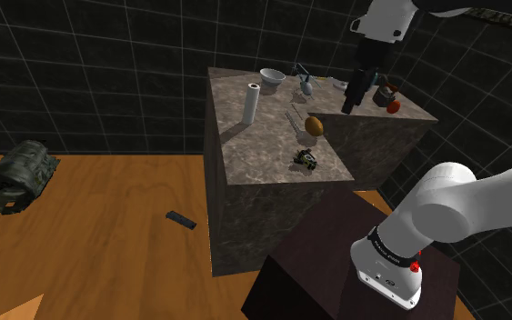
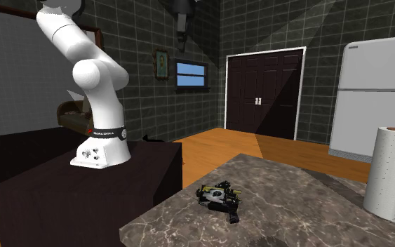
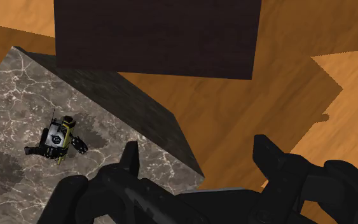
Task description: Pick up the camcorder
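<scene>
The camcorder (image 1: 306,159) is a small black body with yellow trim. It lies on the marble counter (image 1: 263,145) near the edge that faces the stand. In the second exterior view the camcorder (image 2: 219,196) rests on its side close to the counter's front corner (image 2: 294,210). My gripper (image 1: 349,105) hangs high above the counter's edge and the floor beside it, well away from the camcorder. Looking down from the wrist, the camcorder (image 3: 58,137) lies far below and off to one side of my gripper (image 3: 198,156). Its fingers (image 3: 131,160) stand apart with nothing between them.
On the counter stand a white paper towel roll (image 1: 251,103), a white bowl (image 1: 273,78), a brown rounded object (image 1: 314,125) and small items at the far right (image 1: 388,95). The dark stand (image 1: 336,255) adjoins the counter. A remote (image 1: 181,219) lies on the wood floor.
</scene>
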`<state>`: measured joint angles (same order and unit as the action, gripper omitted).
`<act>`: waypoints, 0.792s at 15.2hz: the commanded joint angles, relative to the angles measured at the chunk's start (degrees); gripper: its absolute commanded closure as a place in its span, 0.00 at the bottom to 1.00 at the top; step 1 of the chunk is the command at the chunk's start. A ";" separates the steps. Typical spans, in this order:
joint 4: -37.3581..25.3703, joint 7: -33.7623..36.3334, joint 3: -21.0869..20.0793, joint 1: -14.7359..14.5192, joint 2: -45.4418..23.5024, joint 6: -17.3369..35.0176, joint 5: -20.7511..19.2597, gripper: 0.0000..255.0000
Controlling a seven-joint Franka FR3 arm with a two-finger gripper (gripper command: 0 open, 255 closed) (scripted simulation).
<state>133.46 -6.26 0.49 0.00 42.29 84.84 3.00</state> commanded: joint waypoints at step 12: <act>15.87 -6.64 7.00 4.24 -3.15 21.44 -5.51 0.00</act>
<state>148.04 -11.95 6.50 3.61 39.45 104.20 -1.75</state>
